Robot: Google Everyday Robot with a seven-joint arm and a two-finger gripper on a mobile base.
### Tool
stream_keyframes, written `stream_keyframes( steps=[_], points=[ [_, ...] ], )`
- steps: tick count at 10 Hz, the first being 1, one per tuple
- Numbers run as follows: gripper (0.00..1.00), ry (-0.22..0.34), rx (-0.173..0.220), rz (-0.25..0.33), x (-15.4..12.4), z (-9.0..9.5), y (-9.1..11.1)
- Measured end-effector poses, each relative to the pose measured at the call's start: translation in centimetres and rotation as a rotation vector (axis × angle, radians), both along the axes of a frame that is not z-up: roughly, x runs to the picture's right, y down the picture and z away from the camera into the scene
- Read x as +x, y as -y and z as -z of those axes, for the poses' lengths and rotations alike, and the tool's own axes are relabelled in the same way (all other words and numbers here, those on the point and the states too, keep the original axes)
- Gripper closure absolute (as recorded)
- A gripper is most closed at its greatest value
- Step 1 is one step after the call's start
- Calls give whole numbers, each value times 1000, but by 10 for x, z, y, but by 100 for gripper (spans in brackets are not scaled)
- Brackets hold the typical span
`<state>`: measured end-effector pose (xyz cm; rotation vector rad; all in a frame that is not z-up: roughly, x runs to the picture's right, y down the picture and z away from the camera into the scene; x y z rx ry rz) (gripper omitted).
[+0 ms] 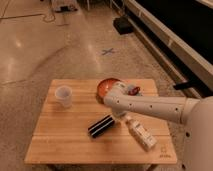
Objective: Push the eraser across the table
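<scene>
A square table [60, 142] made of light wood planks stands on a shiny, speckled floor. The black eraser [102, 126] lies near the middle of the table, a bit toward the front edge. It is flat and has pale stripes down its length. It lies at a slant, with its right end higher in the view than its left end. The robot has 1 white arm [155, 106] that reaches in from the right side and bends down over the table. The gripper [118, 116] is low over the wood, right at the upper right end of the eraser. It looks like it is touching that end or is just beside it. I cannot tell if the gripper is spread or pressed together. A clear plastic cup [64, 96] stands upright near the back left of the table, well apart from the eraser. A red bowl [105, 86] sits at the back, partly hidden by the arm. A small red-and-blue object [134, 90] lies just beside the bowl on its right. A white-and-brown carton [141, 134] lies on its side to the right of the eraser, near the gripper. A small dark mark [165, 156] shows on the front right corner of the table. On the floor behind the table there is a blue X mark [108, 51].
</scene>
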<state>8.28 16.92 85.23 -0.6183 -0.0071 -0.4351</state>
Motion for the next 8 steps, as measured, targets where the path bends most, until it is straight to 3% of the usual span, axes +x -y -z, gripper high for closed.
stream_keyframes(
  steps=[3, 6, 8],
  points=[
    [98, 14, -1, 16, -8, -3, -4],
    [98, 33, 3, 49, -33, 5, -14],
    [98, 39, 5, 59, -35, 7, -15]
  ],
)
